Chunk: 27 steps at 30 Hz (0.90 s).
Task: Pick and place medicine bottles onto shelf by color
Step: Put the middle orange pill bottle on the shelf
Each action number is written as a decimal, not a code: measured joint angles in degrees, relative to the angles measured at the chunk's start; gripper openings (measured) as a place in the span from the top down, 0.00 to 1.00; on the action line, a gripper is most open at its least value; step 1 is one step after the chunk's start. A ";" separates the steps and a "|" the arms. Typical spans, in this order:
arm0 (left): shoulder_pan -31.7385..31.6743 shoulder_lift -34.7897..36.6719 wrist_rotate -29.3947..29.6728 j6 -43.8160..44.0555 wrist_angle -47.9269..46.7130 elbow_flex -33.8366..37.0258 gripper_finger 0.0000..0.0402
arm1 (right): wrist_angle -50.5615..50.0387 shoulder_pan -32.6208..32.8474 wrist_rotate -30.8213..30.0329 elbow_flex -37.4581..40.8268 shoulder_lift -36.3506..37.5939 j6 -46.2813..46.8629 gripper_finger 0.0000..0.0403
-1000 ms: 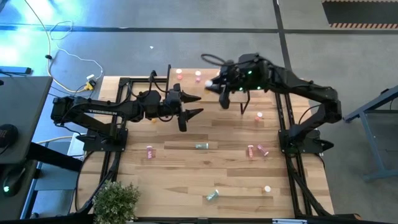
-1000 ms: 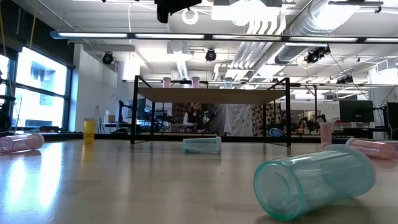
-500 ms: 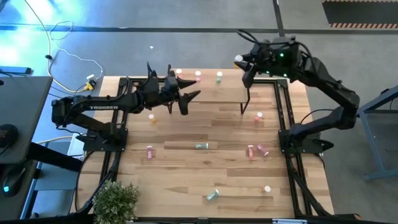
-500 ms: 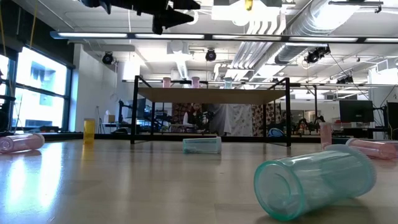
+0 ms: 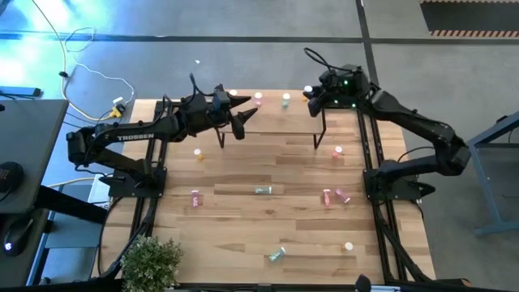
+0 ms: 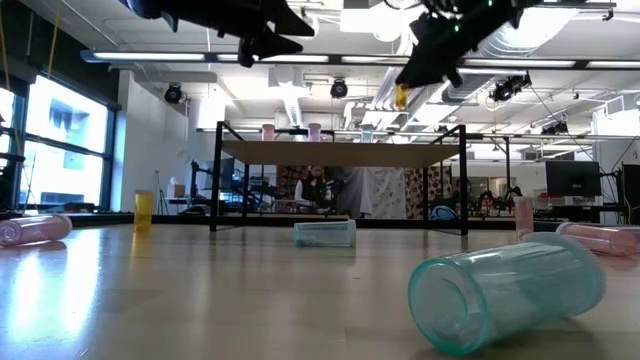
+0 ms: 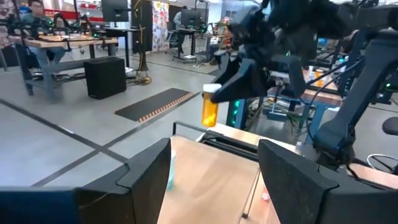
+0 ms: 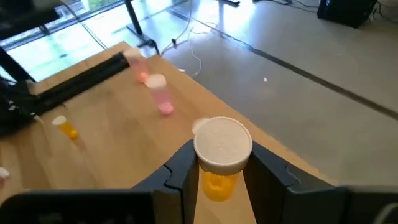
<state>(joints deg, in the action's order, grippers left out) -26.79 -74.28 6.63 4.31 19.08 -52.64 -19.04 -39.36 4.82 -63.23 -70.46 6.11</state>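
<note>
High view: right hand (image 5: pixel 309 95) now over shelf (image 5: pixel 276 122)

Overhead; table-level; two wrist cameras.

Crowded back edge, open middle of the table

We see three small capped bottles (image 5: pixel 259 99) standing along the low light-wood shelf on black legs (image 5: pixel 276 120), with both dark arms hovering over its two ends. Across the plank tabletop (image 5: pixel 243 227) most of the scattered lying bottles sit well apart, leaving wide bare lanes between them.
</note>
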 joint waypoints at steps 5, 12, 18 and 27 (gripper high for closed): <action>-0.33 -0.02 -0.02 -0.01 -0.89 0.00 0.42 | 4.11 -0.85 0.00 5.38 -0.04 0.45 0.75; -0.33 -0.02 -0.07 0.00 -1.29 0.01 0.42 | 8.83 -2.32 -0.35 10.75 -0.04 -0.56 0.75; -0.33 -0.02 -0.08 0.00 -1.29 0.02 0.42 | 9.10 -2.79 -1.80 11.73 -0.04 -4.38 0.75; -0.36 -0.02 -0.06 -0.02 -1.28 0.02 0.42 | 8.68 -2.77 -3.54 11.70 -2.24 -8.22 0.75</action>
<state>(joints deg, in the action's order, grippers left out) -27.14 -74.30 6.57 4.29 17.80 -52.62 -10.36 -42.13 1.28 -51.53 -72.70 -2.11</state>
